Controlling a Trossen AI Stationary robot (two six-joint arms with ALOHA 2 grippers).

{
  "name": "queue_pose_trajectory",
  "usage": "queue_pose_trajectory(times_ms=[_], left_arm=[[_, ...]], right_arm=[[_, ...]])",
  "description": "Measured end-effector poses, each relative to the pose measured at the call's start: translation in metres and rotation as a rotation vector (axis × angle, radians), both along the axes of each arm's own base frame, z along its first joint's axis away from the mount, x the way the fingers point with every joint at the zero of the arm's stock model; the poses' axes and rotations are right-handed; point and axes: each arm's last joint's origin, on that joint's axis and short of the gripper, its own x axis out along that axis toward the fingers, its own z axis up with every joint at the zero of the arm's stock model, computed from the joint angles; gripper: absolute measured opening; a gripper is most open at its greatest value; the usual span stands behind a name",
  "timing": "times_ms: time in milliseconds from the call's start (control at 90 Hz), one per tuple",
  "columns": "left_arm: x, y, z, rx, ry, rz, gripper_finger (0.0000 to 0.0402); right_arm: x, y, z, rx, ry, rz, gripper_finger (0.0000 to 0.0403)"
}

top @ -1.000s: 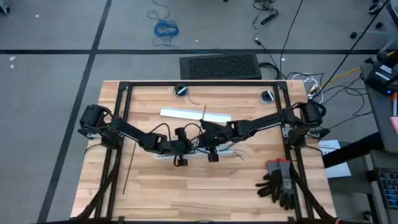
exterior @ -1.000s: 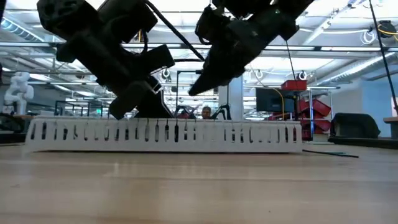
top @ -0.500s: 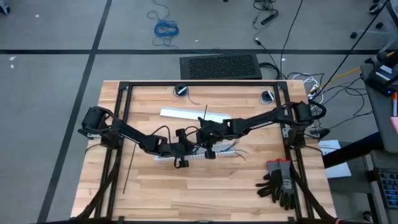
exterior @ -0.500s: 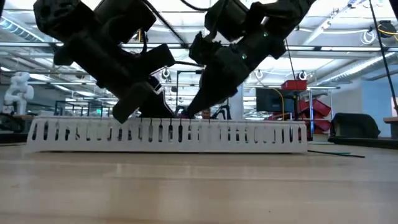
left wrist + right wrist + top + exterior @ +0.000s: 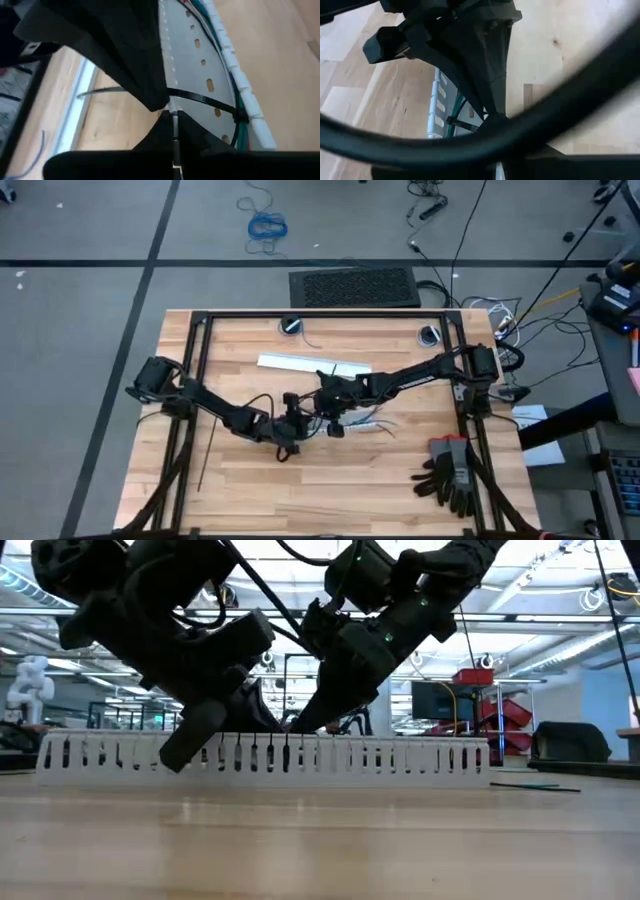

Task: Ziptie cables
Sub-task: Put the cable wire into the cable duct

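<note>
Cables [image 5: 240,107]: lay in white slotted duct [image 5: 270,755] at surface [image 5: 300,480] centre, ziptie [image 5: 200,100] looped round. Left pincer [image 5: 172,117] clamped duct's side wall; right pincer [image 5: 335,423], at duct's 12 o'clock: clamped ziptie's tail.

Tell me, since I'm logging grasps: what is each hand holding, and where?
Right hand pinches the ziptie looped around the cables, by its tail; left hand grips the duct's side wall.
</note>
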Motion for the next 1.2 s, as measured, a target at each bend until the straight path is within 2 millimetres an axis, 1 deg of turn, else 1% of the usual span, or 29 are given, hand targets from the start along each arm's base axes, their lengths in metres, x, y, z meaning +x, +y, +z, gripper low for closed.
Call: queue_pose_trajectory(times_ms=[189, 289, 378, 456, 489, 611, 789, 911, 989, 1067, 1122, 1200], left_arm=[[0.002, -0.007, 0.003, 0.082, 0.031, -0.089, 0.0005], [0.002, -0.008, 0.003, 0.089, 0.040, -0.117, 0.0005], [0.002, -0.008, 0.004, 0.090, 0.041, -0.122, 0.0005], [0.003, -0.008, 0.004, 0.091, 0.040, -0.122, 0.0005], [0.003, -0.008, 0.004, 0.093, 0.039, -0.118, 0.0005], [0.003, -0.008, 0.004, 0.096, 0.038, -0.114, 0.0005], [0.003, -0.005, 0.004, 0.097, 0.037, -0.099, 0.0005], [0.003, -0.005, 0.004, 0.100, 0.036, -0.095, 0.0005], [0.003, -0.005, 0.004, 0.101, 0.036, -0.094, 0.0005], [0.003, -0.005, 0.004, 0.102, 0.036, -0.093, 0.0005], [0.003, -0.005, 0.004, 0.102, 0.036, -0.094, 0.0005], [0.003, -0.005, 0.004, 0.112, 0.045, -0.099, 0.0005]], right_arm=[[-0.001, 0.000, -0.001, -0.011, 0.011, 0.000, 0.0000], [-0.004, -0.002, -0.012, -0.024, 0.064, -0.016, 0.0000], [0.001, -0.002, -0.014, -0.020, 0.034, -0.015, 0.0000], [0.002, -0.001, -0.026, -0.010, 0.061, -0.012, 0.0000], [0.002, -0.001, -0.028, -0.001, 0.069, -0.007, 0.0000], [0.000, -0.001, -0.018, -0.024, 0.048, -0.020, 0.0000], [-0.004, 0.000, 0.023, -0.075, -0.072, -0.015, 0.0001], [-0.009, 0.001, 0.042, -0.067, -0.121, -0.028, 0.0014], [-0.008, 0.004, 0.043, -0.025, -0.125, -0.053, 0.0017], [-0.006, 0.011, 0.033, 0.010, -0.088, -0.072, 0.0009], [-0.006, 0.018, 0.026, 0.023, -0.064, -0.087, 0.0003], [-0.006, 0.032, 0.024, 0.006, -0.064, -0.121, 0.0002]])
